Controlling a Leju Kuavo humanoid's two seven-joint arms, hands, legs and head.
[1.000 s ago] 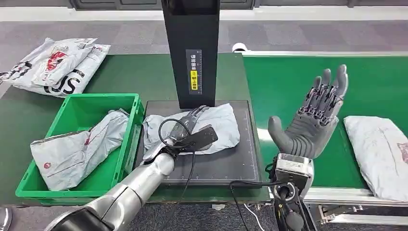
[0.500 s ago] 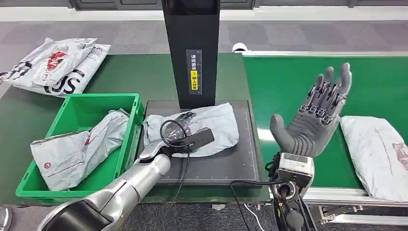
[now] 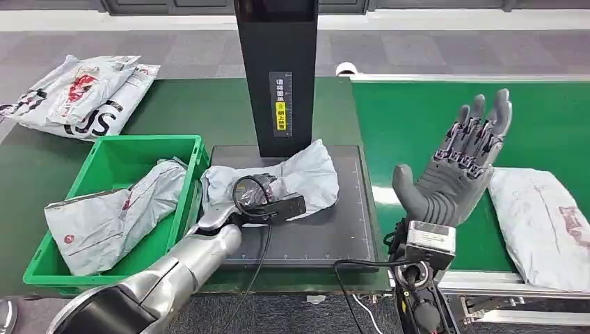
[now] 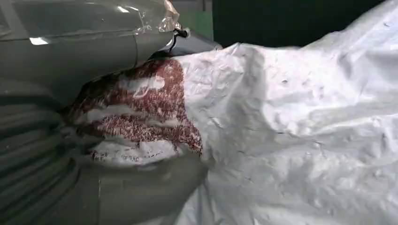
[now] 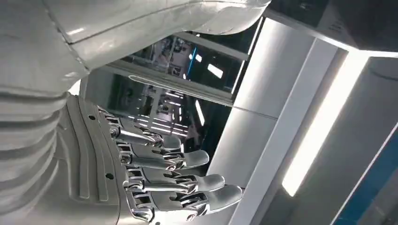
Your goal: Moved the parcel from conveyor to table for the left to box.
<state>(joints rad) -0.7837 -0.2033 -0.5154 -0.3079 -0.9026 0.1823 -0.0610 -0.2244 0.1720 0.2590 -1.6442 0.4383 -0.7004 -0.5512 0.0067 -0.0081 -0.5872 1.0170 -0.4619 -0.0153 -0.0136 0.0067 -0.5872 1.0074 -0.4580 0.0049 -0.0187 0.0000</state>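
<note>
Parcel (image 3: 306, 177): crumpled grey bag on the black mat (image 3: 334, 236) of the table (image 3: 209, 104), beside the green box (image 3: 104, 156).
Left hand (image 3: 259, 186): grips the parcel's near edge, fingers buried in the bag.
Right hand (image 3: 456, 167): raised over the conveyor (image 3: 417, 118), fingers spread, holding nothing.

Pale grey parcel (image 3: 306, 177) with a mottled red-and-white print patch (image 4: 141, 112), lying on a black mat (image 3: 327, 233) faintly lined along its edges. Bright green bin (image 3: 111, 156) holding another grey parcel with small red marks (image 3: 111, 216). Dark green table (image 3: 202, 104); brighter green conveyor belt (image 3: 417, 118) carrying a pale grey parcel with a reddish print (image 3: 549, 223). Black upright post (image 3: 277, 69) bearing a label with white characters and a yellow band. White bags with red and black lettering (image 3: 80, 94). Dark grey right hand (image 3: 456, 167), silver arms.
</note>
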